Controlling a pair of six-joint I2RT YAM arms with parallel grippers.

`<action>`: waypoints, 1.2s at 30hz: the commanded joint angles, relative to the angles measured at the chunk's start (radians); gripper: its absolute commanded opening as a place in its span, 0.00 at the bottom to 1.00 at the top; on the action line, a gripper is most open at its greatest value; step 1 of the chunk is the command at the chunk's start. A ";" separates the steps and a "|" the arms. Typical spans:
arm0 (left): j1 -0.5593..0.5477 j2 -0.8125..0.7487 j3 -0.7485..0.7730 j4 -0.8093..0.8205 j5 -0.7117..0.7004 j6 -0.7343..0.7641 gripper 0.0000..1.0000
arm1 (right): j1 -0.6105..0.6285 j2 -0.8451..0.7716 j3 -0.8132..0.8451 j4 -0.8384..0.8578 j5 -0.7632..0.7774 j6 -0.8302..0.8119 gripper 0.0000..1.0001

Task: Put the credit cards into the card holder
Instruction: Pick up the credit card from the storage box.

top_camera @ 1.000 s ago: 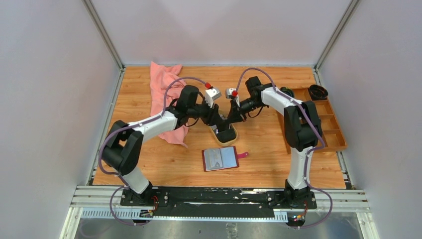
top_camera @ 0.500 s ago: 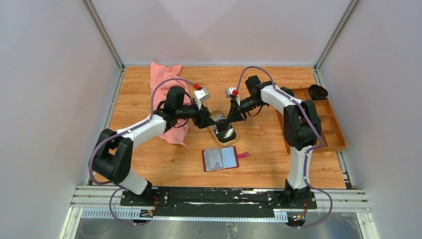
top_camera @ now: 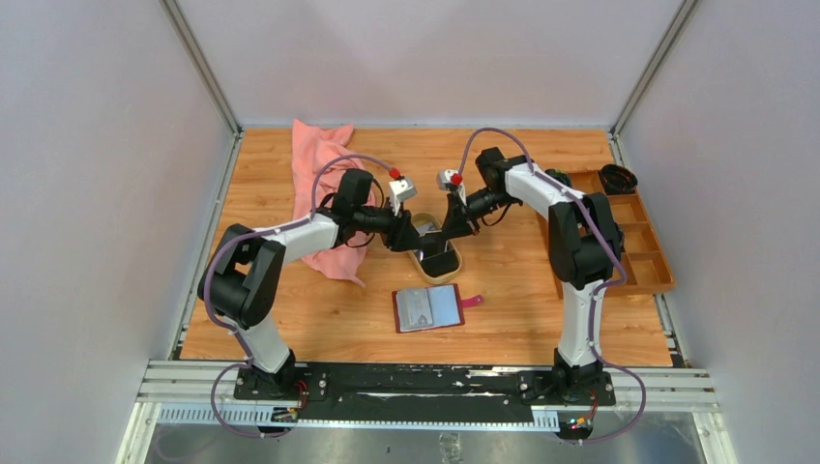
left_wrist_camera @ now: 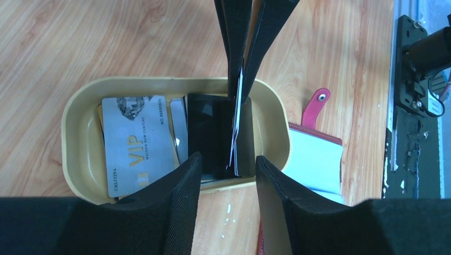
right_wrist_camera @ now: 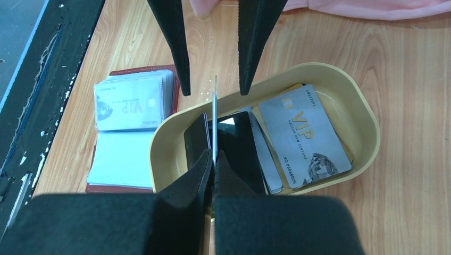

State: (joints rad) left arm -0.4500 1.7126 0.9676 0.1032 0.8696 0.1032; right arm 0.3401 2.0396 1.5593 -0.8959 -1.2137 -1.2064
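Pinching a credit card [right_wrist_camera: 215, 106] upright on edge, the right hand [right_wrist_camera: 211, 158] holds it over the tan oval dish [left_wrist_camera: 72, 133] with the VIP card [left_wrist_camera: 138, 143] and black cards. The left hand [left_wrist_camera: 226, 170] straddles it, fingers apart. The card holder [top_camera: 428, 307] lies open on the surface beside the dish. Pink cloth [top_camera: 319, 164] behind, wooden tray [top_camera: 633, 242] at right.

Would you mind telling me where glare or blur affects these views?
Left wrist: the VIP card reads sharply, faint sheen on the black card. Right wrist: small glare spot on that black card. Top external: even light, soft shadows, lettering illegible.
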 commanded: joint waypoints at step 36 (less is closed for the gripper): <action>0.042 -0.215 -0.012 0.003 -0.277 -0.056 0.00 | -0.026 -0.167 0.018 0.039 0.213 0.117 1.00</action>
State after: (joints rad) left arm -0.4137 1.5795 0.9684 0.1017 0.6071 0.0864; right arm 0.3271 1.9976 1.5932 -0.8768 -1.0637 -1.1130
